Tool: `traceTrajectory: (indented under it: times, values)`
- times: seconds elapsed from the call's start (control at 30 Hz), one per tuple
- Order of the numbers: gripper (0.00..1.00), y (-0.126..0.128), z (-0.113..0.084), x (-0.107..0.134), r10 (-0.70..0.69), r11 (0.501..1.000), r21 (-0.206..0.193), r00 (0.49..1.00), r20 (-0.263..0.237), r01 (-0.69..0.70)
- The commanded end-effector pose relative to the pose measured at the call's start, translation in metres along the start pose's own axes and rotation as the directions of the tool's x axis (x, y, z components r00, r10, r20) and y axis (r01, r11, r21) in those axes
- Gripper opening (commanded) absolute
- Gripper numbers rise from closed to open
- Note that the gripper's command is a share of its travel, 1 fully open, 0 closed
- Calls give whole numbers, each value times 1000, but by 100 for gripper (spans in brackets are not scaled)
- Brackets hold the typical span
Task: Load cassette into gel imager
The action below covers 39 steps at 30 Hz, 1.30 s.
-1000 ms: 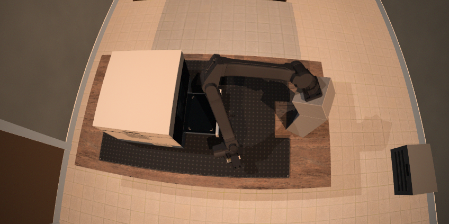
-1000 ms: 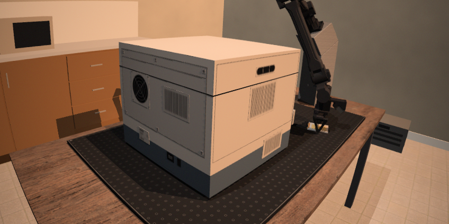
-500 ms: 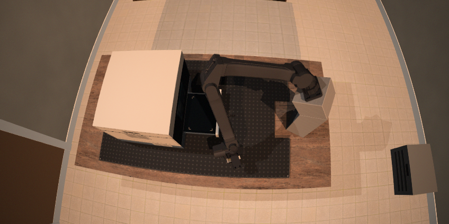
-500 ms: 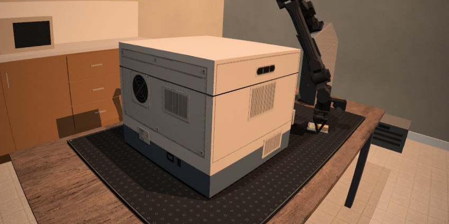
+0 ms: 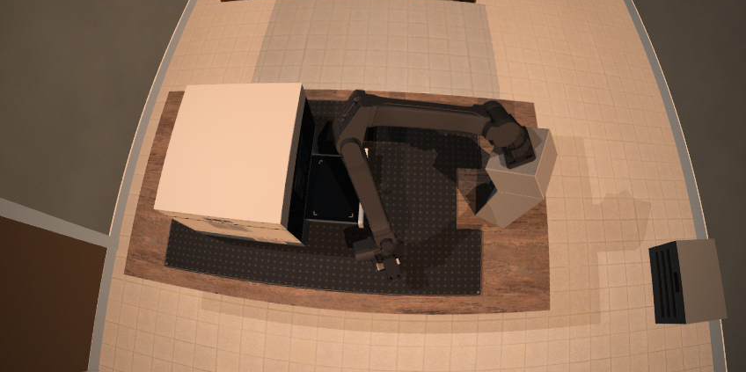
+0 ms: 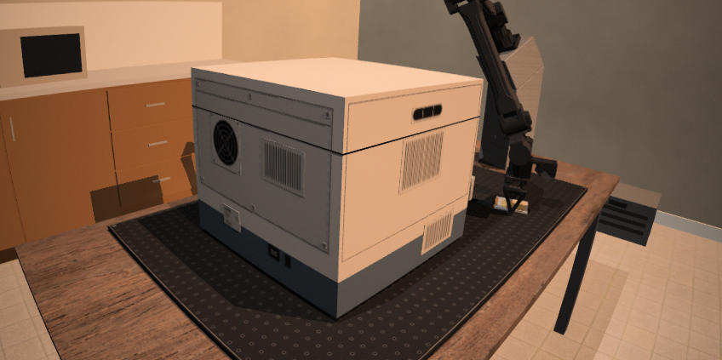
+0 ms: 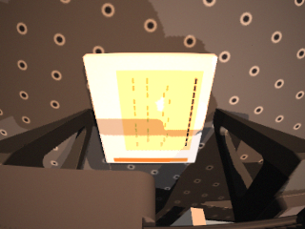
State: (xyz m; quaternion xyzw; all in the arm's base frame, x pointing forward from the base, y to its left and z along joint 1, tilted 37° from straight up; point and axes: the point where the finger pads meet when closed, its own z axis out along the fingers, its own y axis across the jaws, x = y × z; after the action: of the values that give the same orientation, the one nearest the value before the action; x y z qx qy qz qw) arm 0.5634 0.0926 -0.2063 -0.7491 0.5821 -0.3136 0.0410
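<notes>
Your gripper (image 5: 388, 267) (image 6: 515, 204) (image 7: 152, 115) is spread wide, nothing gripped, fingers either side of the cassette (image 5: 380, 266) (image 6: 502, 204) (image 7: 159, 102). Cassette lies on the mat (image 5: 434, 273) (image 6: 385, 321) (image 7: 29, 48), off the drawer's side, well apart from the imager (image 5: 235, 153) (image 6: 405, 163). The drawer (image 5: 361, 217) is out, corner marks showing on the glass (image 5: 332, 185), no cassette seen on it.

Handling: probably light, stiff, thin; smooth faces likely slippery, maybe brittle. Take it by the two long edges, about mid-length, square on, modest squeeze. Keep fingertips low but don't scrape the mat. An off-centre hold would likely let it swing or tip.

Looks: flat pale slab, whitish border, yellow panel set off-centre. Broken lines of small orange-brown dashes, one much darker line near one long edge, orange strip across one short end. Shadow band crosses it; glare washes out the detail.
</notes>
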Motion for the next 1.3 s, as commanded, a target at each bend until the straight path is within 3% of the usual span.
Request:
traceTrajectory:
  times: [0.0,0.3,0.6,1.27]
  values:
    - [100,7,11,8,12,1000,-17,1000,-6,-12]
    - [96,7,11,8,12,1000,-17,1000,-6,-12]
    - [78,7,11,8,12,1000,-17,1000,-6,-12]
    - [78,7,11,8,12,1000,-17,1000,-6,-12]
